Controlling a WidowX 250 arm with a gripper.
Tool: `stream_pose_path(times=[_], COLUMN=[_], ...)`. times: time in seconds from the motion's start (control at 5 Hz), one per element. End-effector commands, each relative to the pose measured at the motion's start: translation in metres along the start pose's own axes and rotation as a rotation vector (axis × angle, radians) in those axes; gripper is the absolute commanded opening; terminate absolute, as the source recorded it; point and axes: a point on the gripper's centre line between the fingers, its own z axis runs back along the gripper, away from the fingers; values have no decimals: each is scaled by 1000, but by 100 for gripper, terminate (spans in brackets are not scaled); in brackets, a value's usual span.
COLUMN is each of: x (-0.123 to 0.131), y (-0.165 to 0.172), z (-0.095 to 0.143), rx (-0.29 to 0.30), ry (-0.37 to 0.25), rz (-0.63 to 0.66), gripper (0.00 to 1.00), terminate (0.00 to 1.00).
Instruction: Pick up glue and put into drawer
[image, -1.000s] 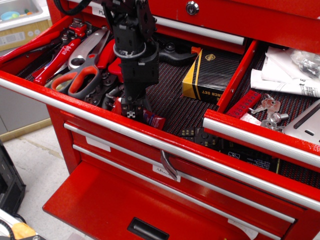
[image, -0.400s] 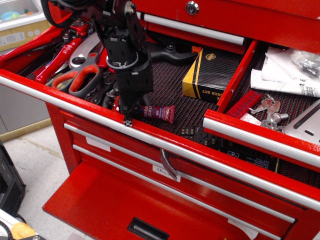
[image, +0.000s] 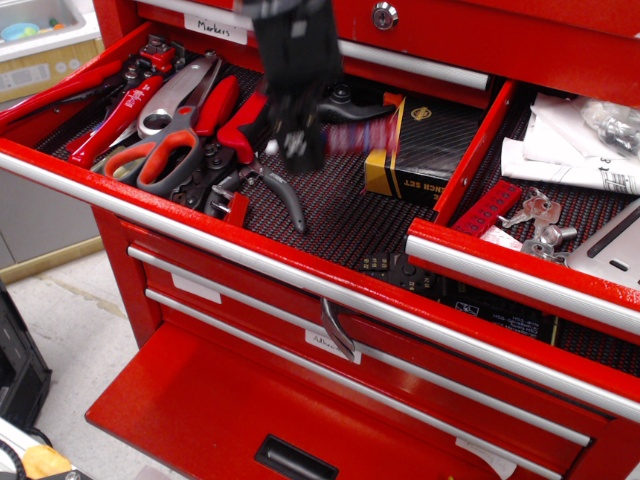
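The gripper (image: 296, 150) is seen blurred above the open drawer (image: 330, 215), toward its back edge; its fingers are closed on the glue (image: 352, 137), a red tube held level and sticking out toward the right, clear of the drawer's liner. Just right of the tube, a black and yellow box (image: 420, 150) lies against the red divider (image: 476, 150). Below and left of the gripper, red-handled pliers (image: 250, 150) rest on the liner, and red-handled scissors (image: 165, 150) lie nearer the left edge among other tools. Keys (image: 540, 222) and white papers (image: 570, 150) are seen in the compartment toward the right edge.
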Motion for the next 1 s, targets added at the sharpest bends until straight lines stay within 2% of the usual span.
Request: stream_pose_path(times=[0.0, 0.2, 0.4, 0.6, 0.8], x=[108, 147, 147, 147, 147], y=[-16, -42, -42, -42, -42], z=[40, 35, 35, 35, 35], rx=[163, 272, 272, 272, 272], ry=[-39, 3, 3, 3, 3], rz=[226, 383, 383, 383, 383], gripper=[0, 0, 100, 100, 100], terminate=[0, 0, 0, 0, 100])
